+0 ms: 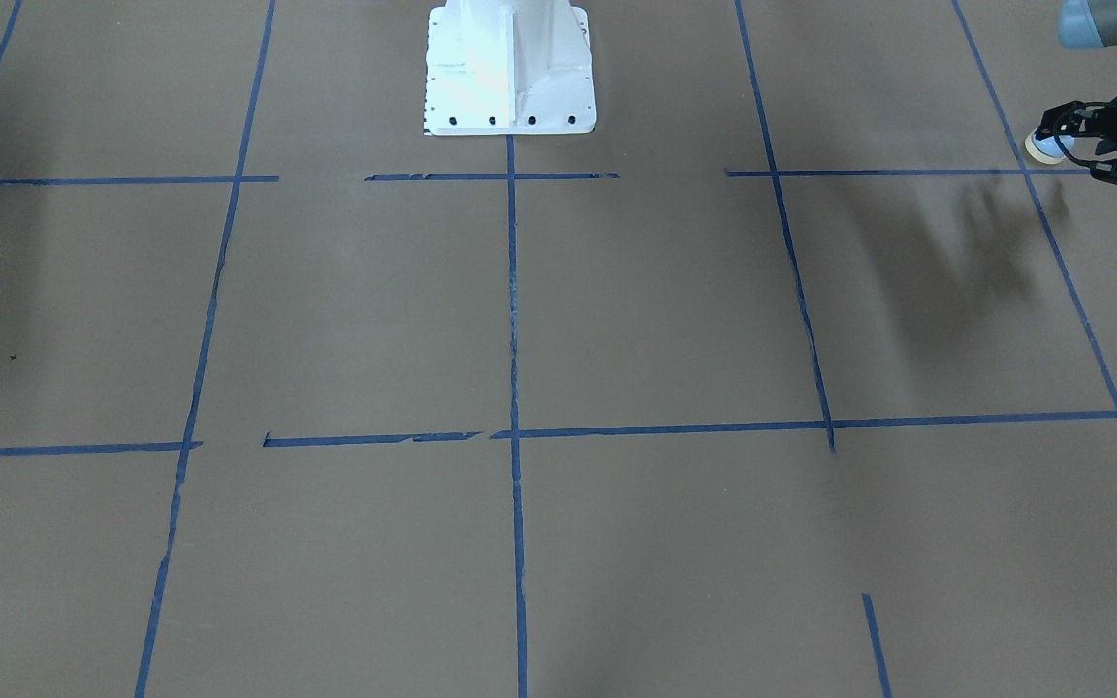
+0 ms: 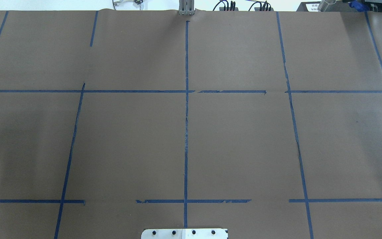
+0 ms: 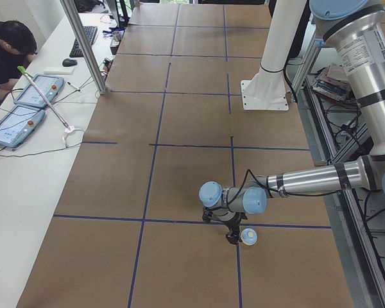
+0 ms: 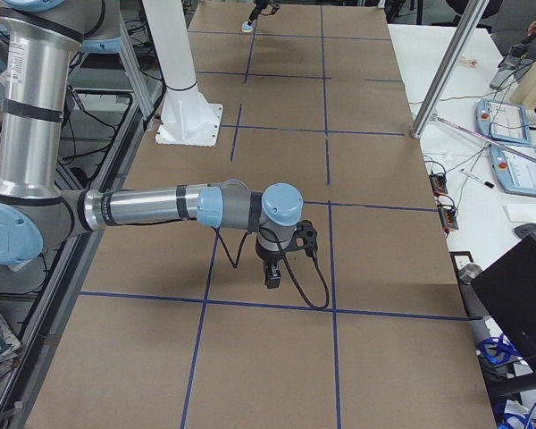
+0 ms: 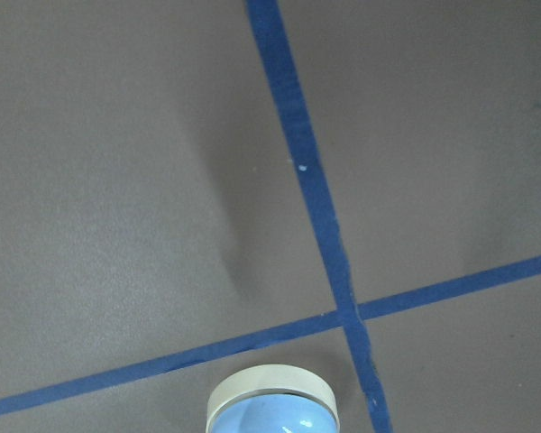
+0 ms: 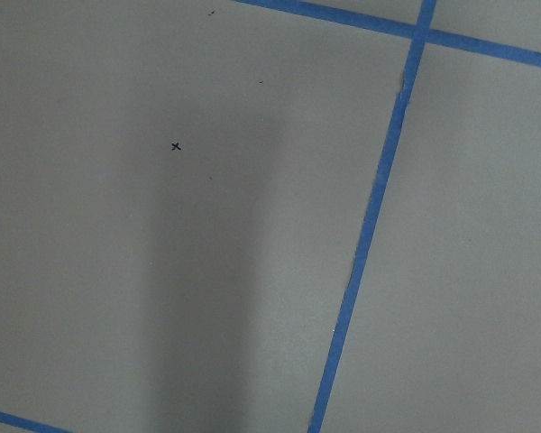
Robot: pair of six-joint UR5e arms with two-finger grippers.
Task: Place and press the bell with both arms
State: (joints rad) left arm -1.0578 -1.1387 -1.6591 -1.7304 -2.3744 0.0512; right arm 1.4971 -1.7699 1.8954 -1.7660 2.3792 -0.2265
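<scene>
Seemingly the bell (image 1: 1044, 146) sits on the table just beside the left pincer (image 1: 1061, 136), not between the fingers. They stand open, not clamping it. To place it well, I would settle the base flat on the table (image 1: 617, 310) before letting go, then lift straight off so nothing tips it. Its axis runs roughly vertical, cream base down and dome up; being round, it has no real long axis. The right pincer (image 4: 273, 275) hangs well apart, its fingers wide open.
</scene>
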